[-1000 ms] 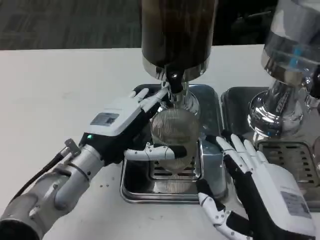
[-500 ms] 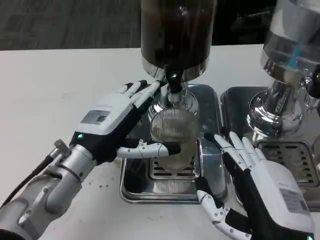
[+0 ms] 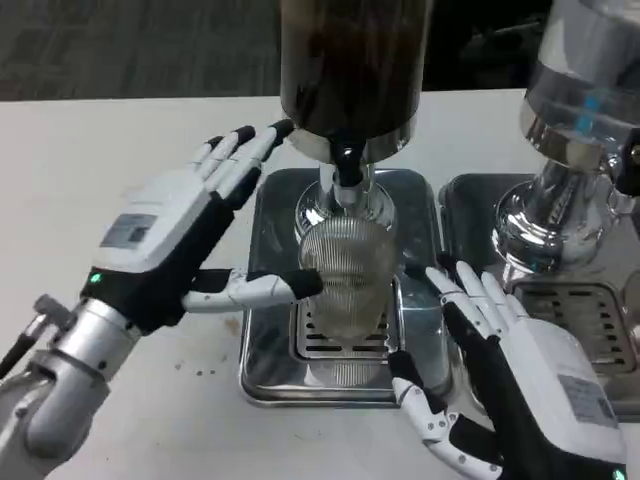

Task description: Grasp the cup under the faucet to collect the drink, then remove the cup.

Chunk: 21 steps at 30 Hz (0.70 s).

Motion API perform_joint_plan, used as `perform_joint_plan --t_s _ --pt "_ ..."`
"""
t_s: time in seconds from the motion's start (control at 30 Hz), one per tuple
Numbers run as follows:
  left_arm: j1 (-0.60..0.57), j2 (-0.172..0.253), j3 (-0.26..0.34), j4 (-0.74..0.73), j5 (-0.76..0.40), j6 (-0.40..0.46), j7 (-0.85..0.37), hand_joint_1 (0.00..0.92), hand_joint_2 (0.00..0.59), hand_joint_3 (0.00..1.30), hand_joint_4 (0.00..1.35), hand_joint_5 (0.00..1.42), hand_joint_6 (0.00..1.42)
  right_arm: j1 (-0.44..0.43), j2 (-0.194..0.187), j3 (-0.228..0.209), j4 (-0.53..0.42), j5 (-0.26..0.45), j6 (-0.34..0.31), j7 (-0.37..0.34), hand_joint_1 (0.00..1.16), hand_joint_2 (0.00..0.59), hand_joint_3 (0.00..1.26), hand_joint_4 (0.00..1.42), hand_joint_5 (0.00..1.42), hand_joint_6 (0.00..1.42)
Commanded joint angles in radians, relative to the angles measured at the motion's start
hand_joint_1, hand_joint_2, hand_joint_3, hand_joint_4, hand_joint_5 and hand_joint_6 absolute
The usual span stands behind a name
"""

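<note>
Nearest me, my right robot hand (image 3: 520, 390) sits low beside the tray (image 3: 262, 385), fingers spread, holding nothing, its fingertips just short of the cup (image 3: 347, 275). The cup stands upright on the tray's grille, directly under the faucet (image 3: 347, 168), ribbed and clear; I can't tell how much drink is in it. My left robot hand (image 3: 170, 245) is open too, fingers fanned toward the dispenser (image 3: 352, 70), with only the thumb tip reaching the cup's left side, touching or nearly so. I judge neither robot hand has a real hold. The risk I see: if that thumb pushes without an opposing finger, the light cup slides off the grille or tips and spills onto the counter (image 3: 120, 140). The raised fingers could also knock the faucet.
</note>
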Motion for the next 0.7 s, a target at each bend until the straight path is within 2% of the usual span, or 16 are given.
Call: perform_joint_plan --t_s 0.03,0.2,0.27,0.33,0.43,0.5,0.6,0.67,0.7 --pt "0.086 0.048 0.106 -0.072 -0.111 -0.093 -0.016 0.0 0.0 0.0 0.0 0.0 0.0 0.002 0.0 -0.005 0.006 0.006 0.002 -0.017 0.4 0.476 0.14 0.02 0.0 0.02" --pt "0.101 0.05 0.192 -0.066 -0.322 -0.215 -0.103 0.0 0.016 0.0 0.0 0.01 0.0 -0.003 -0.002 -0.006 0.012 0.011 0.0 -0.021 0.4 0.476 0.14 0.02 0.0 0.02" --pt "0.081 0.048 0.213 -0.059 -0.458 -0.258 -0.177 0.0 0.021 0.02 0.0 0.03 0.0 -0.01 -0.002 -0.005 0.017 0.014 -0.001 -0.02 0.4 0.476 0.14 0.02 0.0 0.02" --pt "0.049 0.049 0.213 -0.059 -0.622 -0.256 -0.297 0.0 0.027 0.08 0.04 0.09 0.04 -0.017 -0.003 -0.006 0.021 0.016 -0.002 -0.02 0.4 0.476 0.14 0.02 0.0 0.02" --pt "-0.021 0.039 0.213 -0.059 -0.89 -0.185 -0.549 0.0 0.031 0.12 0.09 0.17 0.12 -0.023 -0.005 -0.007 0.026 0.017 -0.002 -0.021 0.4 0.476 0.14 0.02 0.0 0.02" --pt "-0.079 0.035 0.228 -0.067 -1.037 -0.09 -0.71 0.0 0.035 0.16 0.12 0.19 0.15 -0.026 -0.005 -0.008 0.028 0.02 0.0 -0.018 0.4 0.476 0.14 0.02 0.0 0.02" --pt "-0.155 0.033 0.255 -0.07 -1.155 0.047 -0.914 0.0 0.039 0.18 0.17 0.23 0.18 -0.028 -0.003 -0.009 0.033 0.023 0.002 -0.021 0.4 0.476 0.14 0.02 0.0 0.02" --pt "-0.191 0.023 0.274 -0.076 -1.202 0.139 -1.003 0.0 0.042 0.19 0.19 0.25 0.18 -0.029 0.0 -0.01 0.035 0.026 0.002 -0.025 0.4 0.476 0.14 0.02 0.0 0.02" --pt "-0.214 0.015 0.28 -0.075 -1.237 0.211 -1.047 0.0 0.046 0.2 0.21 0.26 0.18 -0.028 0.001 -0.011 0.037 0.028 0.002 -0.027 0.4 0.476 0.14 0.02 0.0 0.02"
